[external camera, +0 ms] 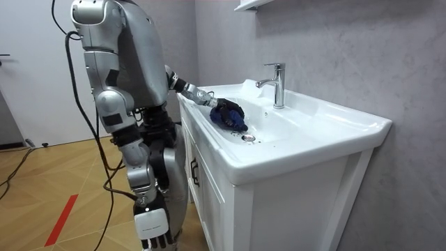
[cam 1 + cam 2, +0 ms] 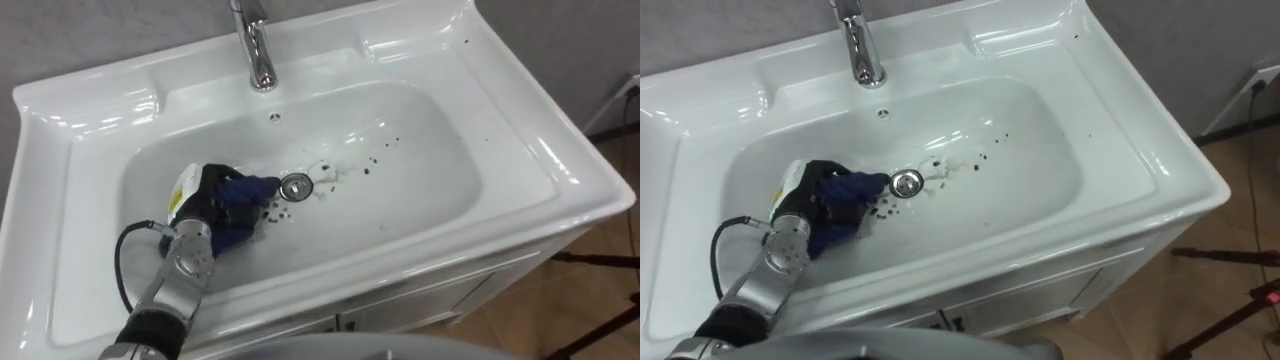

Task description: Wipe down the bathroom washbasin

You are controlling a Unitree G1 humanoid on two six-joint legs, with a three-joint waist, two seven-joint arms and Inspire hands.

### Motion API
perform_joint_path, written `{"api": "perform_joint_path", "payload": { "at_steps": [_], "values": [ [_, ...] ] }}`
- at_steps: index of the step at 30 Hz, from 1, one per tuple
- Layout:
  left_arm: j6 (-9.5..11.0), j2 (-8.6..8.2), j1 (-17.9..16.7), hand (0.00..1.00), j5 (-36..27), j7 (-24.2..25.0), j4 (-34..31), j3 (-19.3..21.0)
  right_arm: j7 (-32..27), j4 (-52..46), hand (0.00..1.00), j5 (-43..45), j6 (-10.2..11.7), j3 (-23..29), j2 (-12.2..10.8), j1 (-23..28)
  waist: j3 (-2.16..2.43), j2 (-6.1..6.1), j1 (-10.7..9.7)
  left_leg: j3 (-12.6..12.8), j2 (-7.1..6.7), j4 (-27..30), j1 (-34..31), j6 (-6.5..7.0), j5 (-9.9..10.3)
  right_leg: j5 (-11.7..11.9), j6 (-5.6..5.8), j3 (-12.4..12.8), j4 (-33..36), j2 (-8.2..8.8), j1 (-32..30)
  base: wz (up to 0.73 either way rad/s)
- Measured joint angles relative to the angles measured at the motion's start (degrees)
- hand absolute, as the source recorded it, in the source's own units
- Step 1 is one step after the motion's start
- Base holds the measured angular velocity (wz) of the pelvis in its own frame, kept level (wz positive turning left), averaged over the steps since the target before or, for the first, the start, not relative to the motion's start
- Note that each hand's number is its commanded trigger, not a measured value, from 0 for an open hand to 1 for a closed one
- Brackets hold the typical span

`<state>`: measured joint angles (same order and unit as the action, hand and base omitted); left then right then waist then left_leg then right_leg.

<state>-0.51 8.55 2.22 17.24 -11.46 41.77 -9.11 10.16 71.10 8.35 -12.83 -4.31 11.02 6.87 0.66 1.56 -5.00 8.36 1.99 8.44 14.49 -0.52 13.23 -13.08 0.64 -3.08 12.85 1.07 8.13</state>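
Your left hand (image 2: 214, 198) sits in the basin (image 2: 430, 175) at about 9 o'clock from the drain (image 2: 295, 186). It is closed on a blue cloth (image 2: 250, 190). The cloth is bunched under the hand, and its edge lies just beside the drain. Dark specks (image 2: 372, 165) are scattered from the drain out toward 2 o'clock, and a few more lie by the cloth. The tap (image 2: 256, 45) stands at 12 o'clock on the counter (image 2: 560, 170). In the room view the robot stands against the cabinet (image 1: 279, 209). Its right hand (image 1: 155, 233) hangs by its leg, and whether it is open or closed you cannot tell.
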Motion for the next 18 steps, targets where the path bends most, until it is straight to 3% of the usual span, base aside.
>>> {"api": "perform_joint_path", "payload": {
  "at_steps": [3,13,18],
  "values": [
    [0.4,0.12,0.5,1.00,-2.8,1.8,0.5,0.0,0.7,0.0,0.00,0.0,-1.0,-0.1,-0.5,0.0,0.00,0.00,0.0,0.4,0.02,0.0,0.0,0.00,0.0,0.0,0.01,0.3,0.3,-0.02,-0.3,-0.03],
    [0.5,0.23,2.2,1.00,-8.9,4.9,0.5,-0.2,1.1,0.1,0.00,-0.1,-1.1,-0.1,-1.5,0.0,0.00,-0.04,-0.1,1.0,-0.01,0.0,-1.9,0.00,0.0,0.0,-0.02,0.7,1.8,0.05,-3.1,-0.02],
    [0.5,0.31,2.8,1.00,-12.3,5.4,0.5,-0.5,0.7,0.2,0.00,-0.1,-1.0,-0.1,-1.8,-0.1,-0.02,-0.06,-1.2,1.1,0.02,0.0,-2.6,0.00,0.0,0.3,0.06,0.7,1.0,-0.05,-3.4,0.01]
  ]
}}
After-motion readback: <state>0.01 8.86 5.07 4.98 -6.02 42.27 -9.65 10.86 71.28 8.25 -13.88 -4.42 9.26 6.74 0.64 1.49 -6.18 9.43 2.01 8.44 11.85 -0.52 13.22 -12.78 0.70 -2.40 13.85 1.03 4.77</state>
